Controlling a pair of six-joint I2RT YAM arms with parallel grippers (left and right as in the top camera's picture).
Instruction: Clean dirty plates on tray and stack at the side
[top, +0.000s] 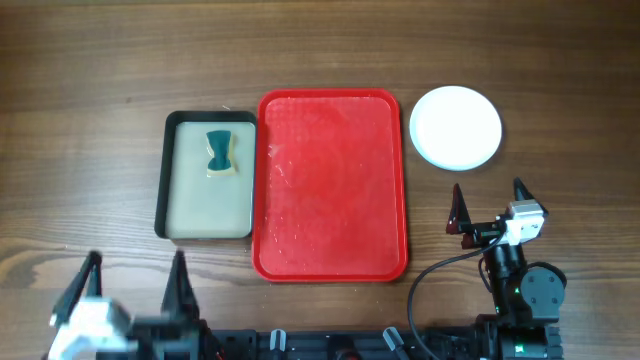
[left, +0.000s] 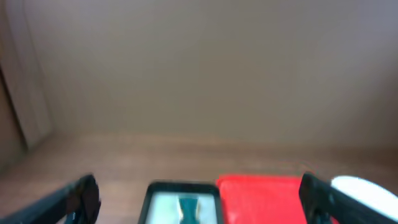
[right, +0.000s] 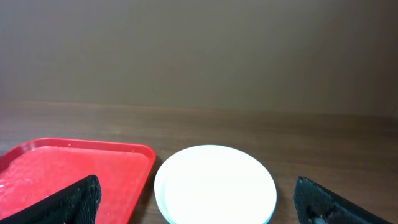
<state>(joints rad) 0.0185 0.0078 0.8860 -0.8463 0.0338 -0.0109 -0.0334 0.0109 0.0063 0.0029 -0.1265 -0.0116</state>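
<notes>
The red tray (top: 331, 185) lies in the middle of the table with no plates on it; it also shows in the right wrist view (right: 68, 171) and the left wrist view (left: 261, 199). The plates (top: 456, 127) sit in one white stack on the table to the right of the tray, with a teal edge showing at the bottom in the right wrist view (right: 215, 185). My right gripper (top: 489, 205) is open and empty, just in front of the stack. My left gripper (top: 133, 282) is open and empty at the front left.
A smaller black-rimmed beige tray (top: 180, 195) lies left of the red tray and holds a teal sponge (top: 221, 152). The sponge also shows in the left wrist view (left: 188, 208). The arm bases stand along the table's front edge.
</notes>
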